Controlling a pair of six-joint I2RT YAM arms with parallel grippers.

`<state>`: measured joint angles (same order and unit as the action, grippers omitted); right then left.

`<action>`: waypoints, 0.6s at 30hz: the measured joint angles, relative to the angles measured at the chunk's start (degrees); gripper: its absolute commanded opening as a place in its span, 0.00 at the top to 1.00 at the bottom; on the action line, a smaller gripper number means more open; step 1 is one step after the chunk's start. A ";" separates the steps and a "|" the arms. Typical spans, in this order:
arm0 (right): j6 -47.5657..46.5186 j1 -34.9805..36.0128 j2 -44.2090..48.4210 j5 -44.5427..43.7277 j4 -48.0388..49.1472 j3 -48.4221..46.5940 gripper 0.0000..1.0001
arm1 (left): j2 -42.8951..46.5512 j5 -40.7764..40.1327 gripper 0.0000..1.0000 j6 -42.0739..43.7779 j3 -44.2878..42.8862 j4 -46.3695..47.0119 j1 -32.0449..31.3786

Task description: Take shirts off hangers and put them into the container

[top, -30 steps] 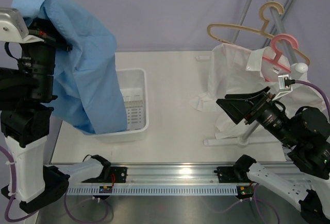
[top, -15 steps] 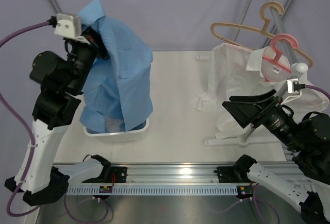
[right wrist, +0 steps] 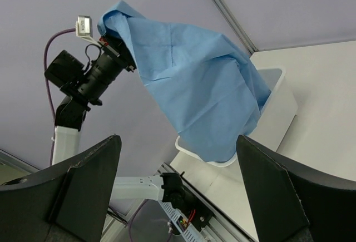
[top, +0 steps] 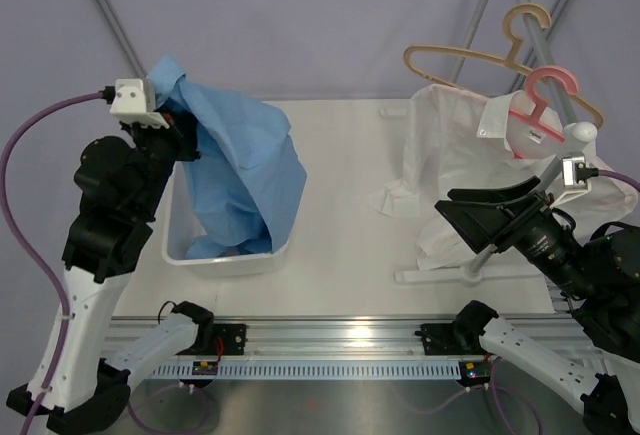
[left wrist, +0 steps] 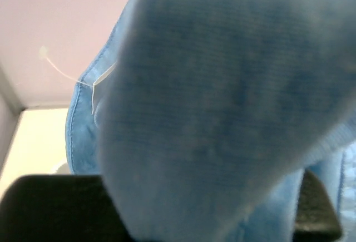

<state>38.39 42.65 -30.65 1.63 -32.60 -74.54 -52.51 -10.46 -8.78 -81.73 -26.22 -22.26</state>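
Observation:
My left gripper (top: 181, 121) is shut on the top of the light blue shirt (top: 243, 172), held high over the left end of the container (top: 232, 261). The shirt hangs down, and its lower part bunches inside the white tub. In the left wrist view blue cloth (left wrist: 222, 114) covers most of the frame, but the jaw tips still show. The white shirt (top: 450, 160) hangs on the pink hanger (top: 547, 90) at the right. The tan hanger (top: 470, 55) above it is bare. My right gripper (top: 465, 213) stands open and empty before the white shirt, and its wrist view looks across at the blue shirt (right wrist: 194, 86) and the tub (right wrist: 278, 111).
A white rack pole with a round knob (top: 580, 133) carries the hangers, and its base bars (top: 440, 275) lie on the white table (top: 350, 205). Grey tent poles (top: 110, 25) slant behind. A metal rail (top: 340, 340) runs along the near edge.
The left arm has swung right and down, carrying the blue shirt from the far left to over the tub, where its bottom now rests inside. The right arm has hardly moved.

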 measured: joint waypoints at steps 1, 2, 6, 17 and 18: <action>0.02 0.00 -0.02 0.00 -0.02 0.00 0.07 | 1.42 -1.70 1.00 0.26 -0.02 -1.44 0.26; 0.00 0.00 -0.07 -0.02 -0.02 0.02 0.07 | 2.58 -3.45 1.00 0.48 -0.13 -2.95 0.48; -1.03 0.00 -1.55 -1.60 -2.49 -1.46 0.07 | 3.65 -8.55 1.00 0.46 -2.64 -11.37 1.84; -7.87 0.00 -7.82 -5.44 -9.73 -8.61 0.07 | -6.84 0.00 1.00 -4.07 16.26 -20.70 16.24; -8.07 0.00 -7.80 -5.33 -9.86 -8.61 0.07 | -7.67 1.44 1.00 -4.33 17.49 -20.92 17.84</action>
<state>30.33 42.65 -38.46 -3.70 -42.46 -83.15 -60.18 -9.02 -13.10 -64.25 -47.13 -4.43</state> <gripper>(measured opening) 0.928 0.046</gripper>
